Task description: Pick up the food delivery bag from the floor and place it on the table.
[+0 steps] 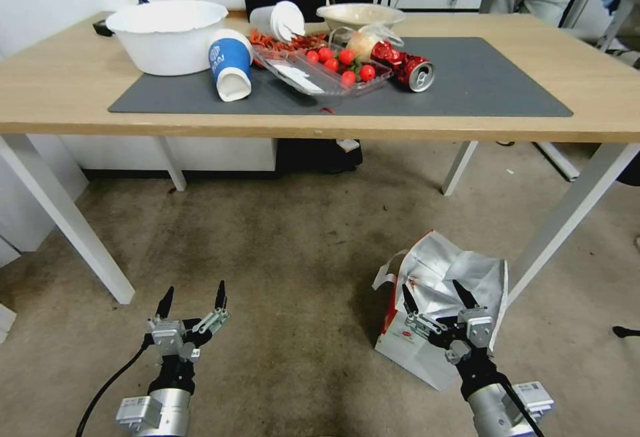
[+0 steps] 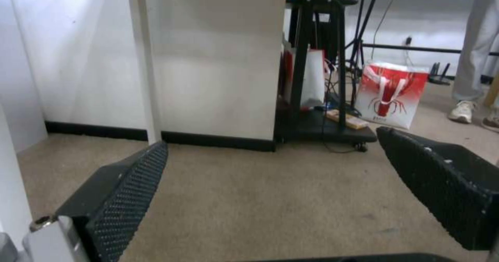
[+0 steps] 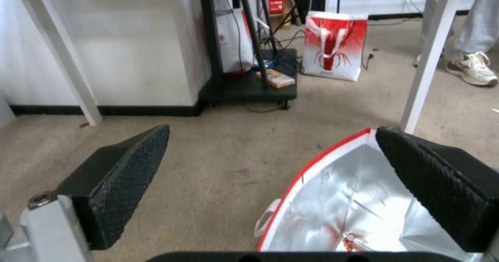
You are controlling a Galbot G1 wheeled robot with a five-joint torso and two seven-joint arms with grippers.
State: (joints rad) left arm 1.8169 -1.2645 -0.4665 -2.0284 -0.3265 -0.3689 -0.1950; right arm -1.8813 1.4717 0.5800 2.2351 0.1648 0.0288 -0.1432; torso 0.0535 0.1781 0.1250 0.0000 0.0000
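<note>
The food delivery bag stands on the floor, in front of the table and just inside its right front leg. Its mouth faces upward and gapes open, exposing the crinkled silver foil lining; a red edge runs along the rim, and a white strap handle hangs at the bag's left side. A small red round logo marks the lower front panel.

The right gripper hovers directly above the bag's open mouth with its fingers spread apart — released, grasping nothing. In the right wrist view, one finger pad sits over the foil interior near the red rim of the bag, while the other lies over bare floor; contact with the bag cannot be confirmed.

The left gripper hangs low over bare floor, well apart from the bag, likewise released with its fingers spread. In the left wrist view its pads frame floor, with a white cabinet and a black cart beyond.

The tabletop — light wood carrying a dark grey mat — holds a white bowl, a tipped blue-and-white cup, a clear tray of red tomatoes and a crushed red can.
</note>
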